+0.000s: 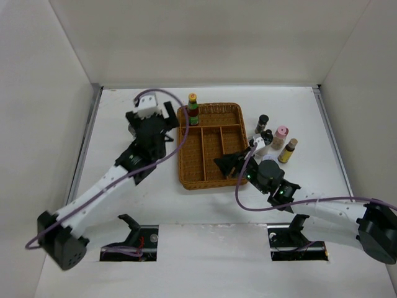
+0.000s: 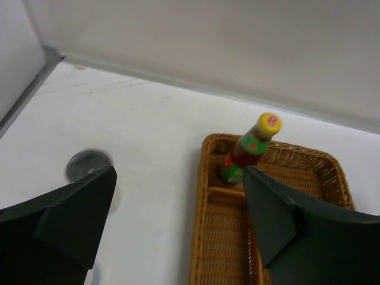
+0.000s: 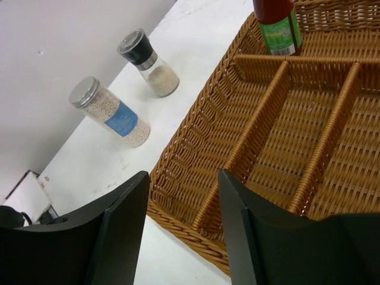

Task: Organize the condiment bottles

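Left gripper (image 2: 178,175) is hovering left of the wicker tray (image 1: 201,185), fingers apart, empty. Right gripper (image 3: 183,175) is gaping over the tray's right side. Yellow-capped bottle (image 1: 193,109) is standing in the tray's far-left corner, other bottles (image 1: 280,135) on the table right of the tray.

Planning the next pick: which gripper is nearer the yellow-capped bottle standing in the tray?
Left. The left gripper sits just left of the bottle, outside the tray; the right gripper is at the tray's near-right corner.
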Action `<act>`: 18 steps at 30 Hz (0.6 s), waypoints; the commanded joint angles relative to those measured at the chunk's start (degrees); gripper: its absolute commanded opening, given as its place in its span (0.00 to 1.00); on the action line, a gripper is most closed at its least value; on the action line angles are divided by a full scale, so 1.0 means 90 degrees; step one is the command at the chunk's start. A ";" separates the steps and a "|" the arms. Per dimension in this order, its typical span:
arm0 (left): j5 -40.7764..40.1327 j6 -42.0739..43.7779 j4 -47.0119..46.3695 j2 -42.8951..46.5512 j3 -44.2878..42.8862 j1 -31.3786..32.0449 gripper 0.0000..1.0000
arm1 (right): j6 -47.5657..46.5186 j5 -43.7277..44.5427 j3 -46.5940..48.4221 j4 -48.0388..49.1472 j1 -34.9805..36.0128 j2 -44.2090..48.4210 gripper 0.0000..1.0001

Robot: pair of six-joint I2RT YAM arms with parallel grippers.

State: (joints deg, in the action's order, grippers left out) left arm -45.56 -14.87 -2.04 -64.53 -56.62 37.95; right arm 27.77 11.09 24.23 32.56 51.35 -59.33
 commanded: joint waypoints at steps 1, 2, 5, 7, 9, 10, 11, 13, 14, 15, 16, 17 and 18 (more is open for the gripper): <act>-0.1206 -0.0785 0.1218 0.1171 0.0937 0.0240 0.88 | 0.0098 0.0105 -0.0055 0.0240 -0.0047 0.0176 0.59; -0.1246 -0.1166 0.1794 0.1455 0.1114 0.0250 0.88 | 0.0108 0.0105 -0.0065 0.0259 -0.0047 0.0157 0.62; -0.1227 -0.2397 0.3445 0.1915 0.1378 0.0095 0.88 | 0.0137 0.0076 -0.0026 0.0211 -0.0047 0.0089 0.68; -0.1198 -0.2673 0.3820 0.2111 0.1535 -0.0178 0.89 | 0.0118 0.0066 -0.0016 0.0220 -0.0018 0.0069 0.70; -0.1003 -0.2693 0.3802 0.2190 0.1671 -0.0442 0.88 | 0.0127 0.0047 -0.0007 0.0211 -0.0018 0.0069 0.72; -0.0857 -0.2693 0.3724 0.2151 0.1740 -0.0588 0.88 | 0.0127 0.0037 -0.0007 0.0211 -0.0018 0.0069 0.72; -0.0730 -0.2683 0.3626 0.2064 0.1808 -0.0744 0.88 | 0.0118 0.0027 -0.0006 0.0211 -0.0018 0.0069 0.72; -0.0418 -0.2635 0.3305 0.1801 0.1935 -0.1047 0.87 | 0.0108 0.0027 -0.0006 0.0240 -0.0018 0.0040 0.72; -0.0300 -0.2586 0.3129 0.1674 0.1994 -0.1174 0.87 | 0.0108 0.0018 0.0003 0.0221 -0.0018 0.0011 0.72; -0.0251 -0.2537 0.2944 0.1547 0.2043 -0.1291 0.86 | 0.0108 0.0008 0.0013 0.0211 -0.0018 0.0001 0.72; -0.0183 -0.2488 0.2778 0.1449 0.2091 -0.1399 0.86 | 0.0108 0.0008 0.0013 0.0211 -0.0018 -0.0009 0.72; -0.0124 -0.2469 0.2602 0.1390 0.2140 -0.1487 0.85 | 0.0098 -0.0002 0.0023 0.0230 0.0002 -0.0029 0.72; -0.0036 -0.2430 0.2416 0.1341 0.2189 -0.1536 0.85 | 0.0098 -0.0002 0.0032 0.0230 0.0012 -0.0058 0.72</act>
State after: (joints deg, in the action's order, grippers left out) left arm -49.04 -36.99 24.77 -51.77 -38.02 25.69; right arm 28.36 11.20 24.16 32.51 51.33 -59.33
